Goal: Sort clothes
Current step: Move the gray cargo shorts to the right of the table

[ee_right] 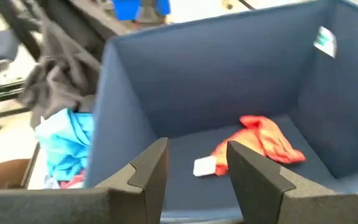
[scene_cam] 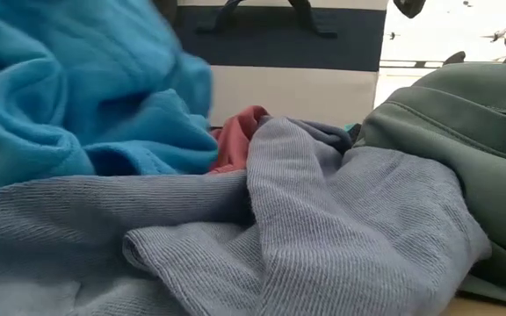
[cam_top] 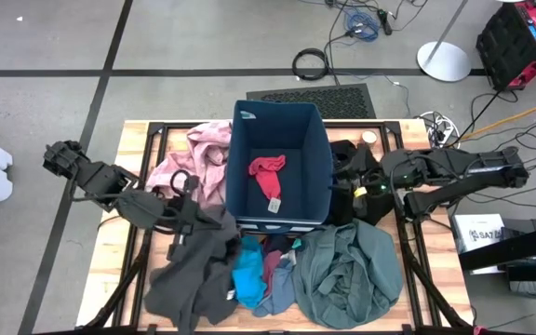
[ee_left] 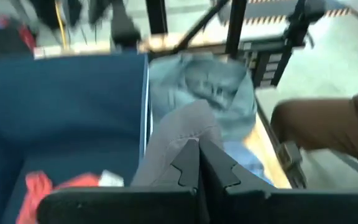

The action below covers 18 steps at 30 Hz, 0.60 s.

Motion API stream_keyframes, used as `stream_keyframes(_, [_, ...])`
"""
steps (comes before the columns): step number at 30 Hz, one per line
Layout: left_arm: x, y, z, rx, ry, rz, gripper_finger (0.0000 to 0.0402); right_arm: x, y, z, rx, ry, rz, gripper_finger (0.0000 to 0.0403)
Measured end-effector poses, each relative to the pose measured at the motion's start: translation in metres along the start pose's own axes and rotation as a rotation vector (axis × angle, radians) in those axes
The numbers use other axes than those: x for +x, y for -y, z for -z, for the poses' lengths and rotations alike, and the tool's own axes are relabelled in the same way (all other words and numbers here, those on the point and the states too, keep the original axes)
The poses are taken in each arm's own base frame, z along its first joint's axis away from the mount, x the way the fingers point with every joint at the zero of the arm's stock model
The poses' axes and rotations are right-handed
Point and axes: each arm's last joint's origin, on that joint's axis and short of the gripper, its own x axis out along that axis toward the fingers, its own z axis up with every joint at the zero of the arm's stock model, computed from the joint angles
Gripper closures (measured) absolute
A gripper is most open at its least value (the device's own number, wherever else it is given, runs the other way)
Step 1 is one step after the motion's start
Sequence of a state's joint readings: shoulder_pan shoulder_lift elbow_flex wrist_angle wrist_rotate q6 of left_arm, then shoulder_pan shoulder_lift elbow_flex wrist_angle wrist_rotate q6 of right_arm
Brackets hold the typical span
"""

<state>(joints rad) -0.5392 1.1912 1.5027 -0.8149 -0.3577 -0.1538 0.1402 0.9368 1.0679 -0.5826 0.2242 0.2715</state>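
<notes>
The navy bin (cam_top: 279, 163) stands mid-table with a red piece (cam_top: 268, 174) on its floor. My left gripper (cam_top: 214, 220), at the bin's near left corner, is shut on the dark grey garment (cam_top: 194, 270). My right gripper (ee_right: 197, 152) stands open at the bin's right wall, above a black garment (cam_top: 354, 177), with nothing between its fingers. A pink garment (cam_top: 198, 154) lies left of the bin. A bright-blue piece (cam_top: 247, 274) and a grey-green garment (cam_top: 347, 274) lie at the near edge. My left gripper pinches a raised fold of the dark grey garment (ee_left: 182, 134) between its two shut fingers (ee_left: 219, 171). It comes from the table's left, slanting a little downward. That end is lifted off the table; the rest of the garment (cam_top: 186, 284) lies heaped on the wood below.
A blue-grey knit cloth (scene_cam: 279, 237) and a dull-red piece (scene_cam: 240, 132) lie between the bright-blue piece (scene_cam: 68, 88) and the grey-green garment (scene_cam: 464, 132). Black frame bars (cam_top: 156, 130) edge the table. Cables and a floor grate (cam_top: 310, 95) lie beyond the far edge.
</notes>
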Motion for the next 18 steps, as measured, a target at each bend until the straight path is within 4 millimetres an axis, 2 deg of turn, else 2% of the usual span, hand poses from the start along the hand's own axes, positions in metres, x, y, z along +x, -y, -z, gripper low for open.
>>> stream_keyframes(5, [-0.006, -0.001, -0.018, 0.053, 0.149, -0.043, 0.0401, 0.013, -0.012, -0.011, -0.110, 0.088, -0.144, 0.0250])
stream_keyframes(10, [-0.016, -0.003, -0.035, 0.112, 0.278, -0.071, 0.0401, 0.020, -0.029, -0.030, -0.255, 0.301, -0.307, 0.0250])
stream_keyframes(14, [-0.024, -0.003, -0.052, 0.169, 0.430, -0.093, 0.0401, 0.036, -0.038, -0.037, -0.359, 0.411, -0.299, 0.0250])
stream_keyframes(18, [-0.030, -0.005, -0.063, 0.213, 0.549, -0.155, 0.0401, 0.061, -0.042, -0.041, -0.380, 0.478, -0.280, 0.0250])
